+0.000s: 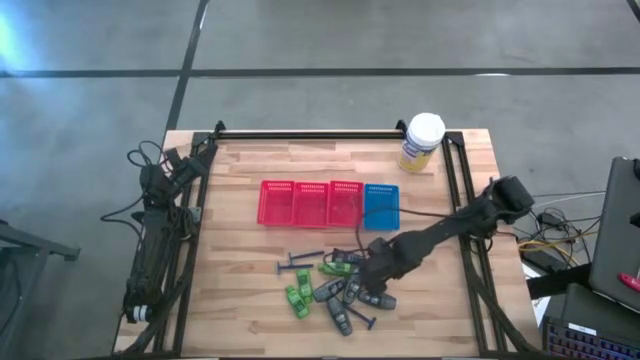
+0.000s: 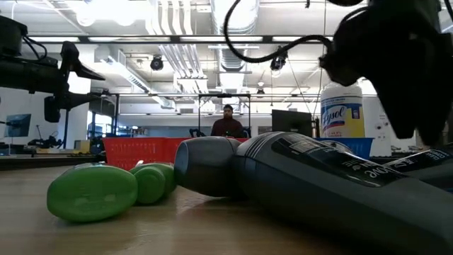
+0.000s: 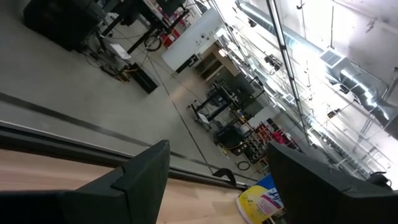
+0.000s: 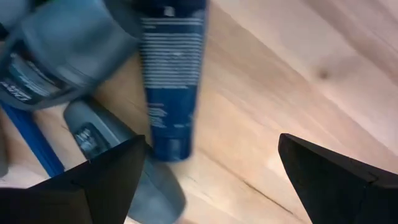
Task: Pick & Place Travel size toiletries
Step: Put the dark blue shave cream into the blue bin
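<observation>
**Right gripper poised over an unsorted pile**

The right gripper (image 4: 211,177) is being held low over the toiletries, fingers (image 4: 99,183) spread apart with nothing between them. A dark blue tube (image 4: 169,81) is lying on the wood just ahead of the fingertips, nearer one finger than the other. The toiletries (image 1: 335,285) are all lying loose on the table (image 1: 240,300); nothing is visible in the red baskets (image 1: 310,203) or the blue basket (image 1: 381,207), so the sorting is judged barely begun. The left gripper (image 3: 217,180) is parked at the table's edge, fingers apart.

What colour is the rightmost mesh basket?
Blue; the rightmost mesh basket sits beside three red baskets. High view shows it best.
</observation>
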`<move>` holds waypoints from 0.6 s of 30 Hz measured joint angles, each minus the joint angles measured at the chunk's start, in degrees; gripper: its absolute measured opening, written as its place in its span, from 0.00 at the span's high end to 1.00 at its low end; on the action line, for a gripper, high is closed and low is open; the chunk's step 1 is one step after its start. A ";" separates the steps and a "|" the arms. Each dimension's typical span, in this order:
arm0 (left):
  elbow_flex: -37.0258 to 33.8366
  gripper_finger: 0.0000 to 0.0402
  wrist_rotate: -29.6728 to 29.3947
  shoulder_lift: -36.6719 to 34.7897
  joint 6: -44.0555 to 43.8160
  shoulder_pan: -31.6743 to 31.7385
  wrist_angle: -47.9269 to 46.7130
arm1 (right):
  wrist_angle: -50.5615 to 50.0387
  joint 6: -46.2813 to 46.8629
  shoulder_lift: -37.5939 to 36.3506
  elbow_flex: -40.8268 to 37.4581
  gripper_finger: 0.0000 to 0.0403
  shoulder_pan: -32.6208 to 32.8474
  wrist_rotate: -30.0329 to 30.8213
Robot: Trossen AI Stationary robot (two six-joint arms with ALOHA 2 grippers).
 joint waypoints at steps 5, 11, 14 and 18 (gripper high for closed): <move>-0.04 0.32 -0.02 0.07 0.80 0.00 -0.01 | 3.72 -0.35 3.81 1.12 0.10 -0.21 -0.39; -0.04 0.32 -0.11 0.07 0.83 0.00 -0.01 | 4.32 -0.74 6.51 0.90 0.10 0.61 -1.68; -0.04 0.32 -0.17 0.08 0.83 0.00 -0.01 | 3.82 -0.55 6.53 0.29 0.10 0.94 -0.75; -0.04 0.32 -0.15 0.17 0.85 0.00 -0.01 | 4.09 -0.65 6.50 -0.56 0.14 1.03 -0.18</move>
